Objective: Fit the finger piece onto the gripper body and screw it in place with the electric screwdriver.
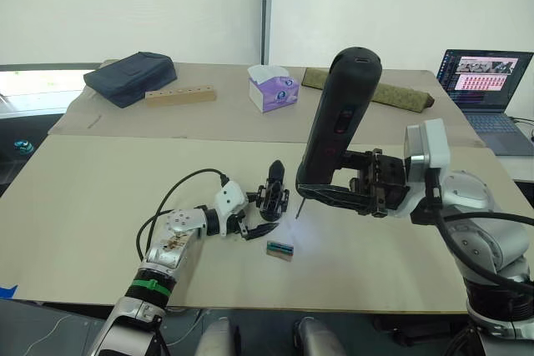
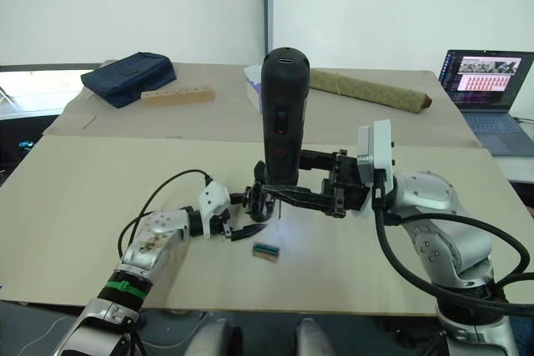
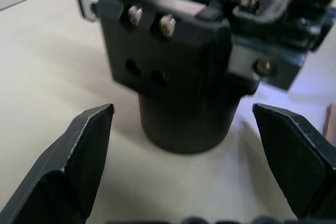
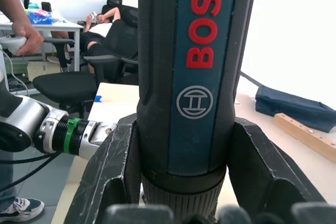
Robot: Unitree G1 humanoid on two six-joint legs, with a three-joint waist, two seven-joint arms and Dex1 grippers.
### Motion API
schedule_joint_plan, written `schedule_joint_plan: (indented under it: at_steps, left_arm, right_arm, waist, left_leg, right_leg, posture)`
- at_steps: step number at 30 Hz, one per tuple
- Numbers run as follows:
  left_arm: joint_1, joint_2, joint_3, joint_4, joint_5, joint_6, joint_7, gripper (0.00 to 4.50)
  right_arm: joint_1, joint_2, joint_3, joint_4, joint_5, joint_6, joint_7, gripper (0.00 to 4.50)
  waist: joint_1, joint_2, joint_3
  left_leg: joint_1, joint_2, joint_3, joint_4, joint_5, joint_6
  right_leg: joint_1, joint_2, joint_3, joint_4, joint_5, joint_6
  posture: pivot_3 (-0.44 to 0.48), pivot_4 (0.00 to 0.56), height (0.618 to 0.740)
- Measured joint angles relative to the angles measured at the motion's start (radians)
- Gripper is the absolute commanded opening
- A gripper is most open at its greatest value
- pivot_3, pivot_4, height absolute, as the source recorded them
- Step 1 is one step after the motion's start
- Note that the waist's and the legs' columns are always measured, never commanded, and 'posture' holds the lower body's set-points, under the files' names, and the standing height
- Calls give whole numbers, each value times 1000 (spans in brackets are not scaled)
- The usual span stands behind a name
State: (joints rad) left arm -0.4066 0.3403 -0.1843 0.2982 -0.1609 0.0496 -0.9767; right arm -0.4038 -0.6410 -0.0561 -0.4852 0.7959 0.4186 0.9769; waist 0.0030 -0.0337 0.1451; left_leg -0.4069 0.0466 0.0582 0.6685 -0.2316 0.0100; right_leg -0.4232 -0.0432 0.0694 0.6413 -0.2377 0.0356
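Black gripper body (image 3: 178, 72) stands between my left gripper's (image 1: 254, 227) spread fingers, untouched; my right gripper (image 1: 329, 192) clamps the electric screwdriver (image 1: 334, 118) upright beside it.

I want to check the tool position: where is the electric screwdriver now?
In the head views the electric screwdriver stands nearly upright in the right gripper, bit tip just beside the gripper body.

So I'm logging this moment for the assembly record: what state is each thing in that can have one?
electric screwdriver: held upright, tilted slightly, bit pointing down beside the gripper body.
gripper body: standing on the table, finger upright.
right gripper: shut on the electric screwdriver.
left gripper: open, fingers either side of the gripper body's base.
laptop: open, screen lit.
tissue box: a tissue sticking out.
green-and-brown block: lying flat on the table.
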Motion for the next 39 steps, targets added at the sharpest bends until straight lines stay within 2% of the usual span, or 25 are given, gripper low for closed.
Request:
schedule_joint_plan:
  at_steps: [6, 9, 12, 17, 24, 32, 34, 36, 37, 39]
  left_arm:
    - [-14, -7, -1, 16, 1, 4, -2, 4449]
    - [-21, -9, -1, 26, 2, 4, -3, 3615]
    - [-32, -6, -3, 46, 1, -10, -25, 2261]
    - [-100, 5, -8, 155, 0, -70, -123, 2270]
    - [-273, -6, -29, 436, 22, -214, -306, 2270]
    - [-329, -44, -27, 582, 45, -333, -351, 2270]
    - [-329, -49, -19, 591, 45, -332, -348, 3346]
    - [-329, -51, -10, 591, 46, -330, -339, 4224]
    - [-328, -50, -8, 590, 46, -331, -336, 4446]
    - [-305, -45, 1, 561, 43, -333, -329, 4446]
  right_arm:
    - [0, -5, 0, 0, -2, 0, -8, 1900]
    - [0, -7, 0, 0, -7, 0, -13, 1900]
    - [0, -13, 0, -1, -7, 0, -19, 1900]
    - [1, -34, -2, -9, -3, 9, -20, 1900]
    - [39, -68, -15, -43, 32, 56, -19, 1900]
    - [43, -79, -36, -56, 45, 59, -20, 1900]
    - [47, -79, -36, -56, 45, 59, -20, 1900]
    - [51, -79, -36, -56, 45, 59, -19, 1900]
    - [53, -79, -36, -56, 45, 59, -19, 1900]
    - [56, -79, -37, -56, 45, 59, -18, 1900]
  waist:
    - [-1, 0, 0]
    - [-1, 0, 0]
    - [-2, 0, 0]
    - [-1, 0, 0]
    - [6, 0, 0]
    - [10, 0, 0]
    - [10, 0, 0]
    - [9, 0, 0]
    - [9, 0, 0]
    - [6, 0, 0]
  left_leg:
    - [0, 0, 0, 0, 0, 0]
    - [0, 0, 0, 0, 0, 0]
    - [0, 0, 0, 0, 0, 0]
    - [0, 0, 0, 0, 0, 0]
    - [-2, -1, 0, 1, 0, 0]
    - [-3, -1, -2, 3, 0, 1]
    - [-4, -1, -2, 4, 0, 1]
    - [-4, -1, -3, 6, -1, 1]
    - [-4, -1, -3, 6, -1, 1]
    - [-4, -1, -3, 6, -1, 1]
  right_leg:
    - [0, 0, 0, 0, 0, 0]
    - [0, 0, 0, 0, 0, 0]
    - [0, 0, 0, 0, 0, 0]
    - [0, 0, 0, 0, 0, 0]
    - [0, 0, 0, -1, 0, 0]
    - [0, 0, -1, -1, 0, 1]
    - [0, 0, -1, -1, 0, 1]
    - [0, 0, -1, -1, 0, 1]
    - [1, 0, -1, 0, 0, 1]
    - [0, 0, -1, 0, 0, 1]
  posture:
    - [0, 150, 740]
    - [0, 150, 740]
    - [0, 150, 740]
    - [0, 150, 740]
    - [0, 150, 740]
    - [0, 150, 740]
    - [0, 150, 740]
    - [0, 150, 740]
    - [0, 150, 740]
    - [0, 150, 740]
